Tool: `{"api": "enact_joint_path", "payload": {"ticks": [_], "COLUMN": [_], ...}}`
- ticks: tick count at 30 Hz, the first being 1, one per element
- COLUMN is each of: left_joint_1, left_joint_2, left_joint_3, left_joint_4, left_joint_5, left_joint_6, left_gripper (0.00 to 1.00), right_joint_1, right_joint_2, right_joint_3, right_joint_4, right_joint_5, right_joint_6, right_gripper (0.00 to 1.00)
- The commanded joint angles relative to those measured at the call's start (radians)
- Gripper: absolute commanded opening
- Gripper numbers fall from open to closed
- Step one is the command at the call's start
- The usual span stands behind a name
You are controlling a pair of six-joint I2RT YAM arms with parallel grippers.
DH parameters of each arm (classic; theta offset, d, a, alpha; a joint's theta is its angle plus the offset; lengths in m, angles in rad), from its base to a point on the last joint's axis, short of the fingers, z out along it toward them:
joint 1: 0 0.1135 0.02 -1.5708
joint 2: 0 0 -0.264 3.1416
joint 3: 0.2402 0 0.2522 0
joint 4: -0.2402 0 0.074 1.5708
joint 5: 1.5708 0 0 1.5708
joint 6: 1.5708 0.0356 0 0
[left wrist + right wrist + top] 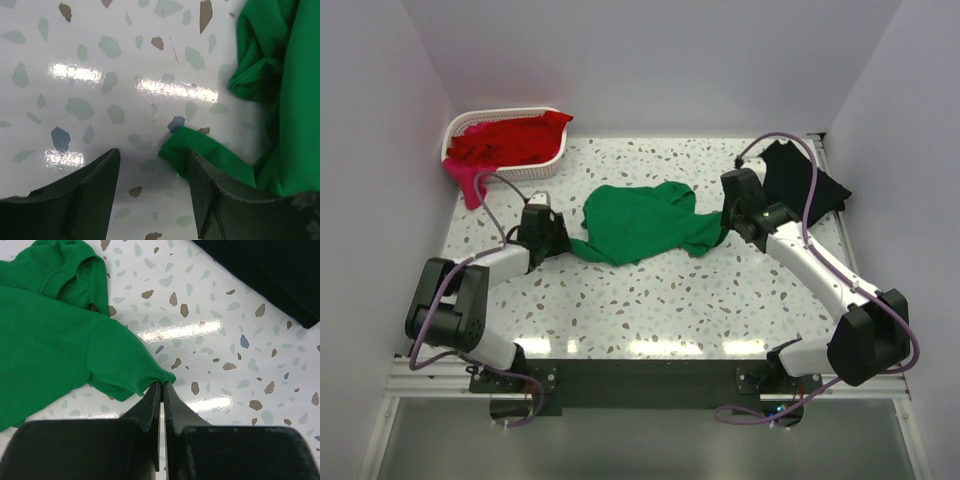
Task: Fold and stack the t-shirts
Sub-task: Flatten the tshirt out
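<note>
- Cloth is seen crumpled at the middle of the speckled white table (670, 300): a bright green short-sleeved cloth t-shirt (640, 222).
- Its right sleeve tip is pinched by the right gripper (161, 386).
- The left gripper (152, 160) is spread wide around the shirt's left corner.
- A black cloth t-shirt (808, 180) is laid far right.
- A red cloth shirt (510, 140) and a pink cloth shirt (468, 182) are held in the white plastic lattice basket (525, 172), far left.

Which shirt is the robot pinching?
The green shirt in the middle: the right gripper is shut on its edge. The black shirt lies untouched at the far right, and the red shirt sits in the basket.
</note>
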Motion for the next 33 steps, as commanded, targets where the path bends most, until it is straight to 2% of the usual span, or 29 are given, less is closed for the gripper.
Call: {"api": "enact_joint_path", "payload": {"ticks": [1, 5, 12, 20, 29, 33], "left_joint_1": [0.001, 0.001, 0.001, 0.0, -0.002, 0.0], "left_joint_2": [-0.083, -0.097, -0.062, -0.04, 0.05, 0.057], "left_joint_3": [-0.062, -0.115, -0.119, -0.132, -0.102, -0.101], "left_joint_4": [0.126, 0.19, 0.232, 0.262, 0.27, 0.275], "left_joint_5": [0.035, 0.045, 0.102, 0.155, 0.177, 0.186], "left_joint_6": [-0.105, -0.151, -0.164, -0.164, -0.154, -0.15], "left_gripper": [0.61, 0.61, 0.6, 0.44, 0.42, 0.26], "right_joint_1": [-0.005, -0.005, -0.003, -0.005, -0.005, -0.003], "right_joint_2": [-0.021, -0.028, -0.033, -0.044, -0.047, -0.05], "right_joint_3": [-0.002, -0.012, -0.018, -0.022, -0.022, -0.022], "right_joint_4": [0.04, 0.043, 0.045, 0.046, 0.046, 0.046], "right_joint_5": [-0.014, -0.019, -0.024, -0.025, -0.025, -0.024], "right_joint_6": [-0.014, -0.016, -0.017, -0.016, -0.019, -0.019], "right_gripper": [0.0, 0.0, 0.0, 0.0, 0.0, 0.0]}}
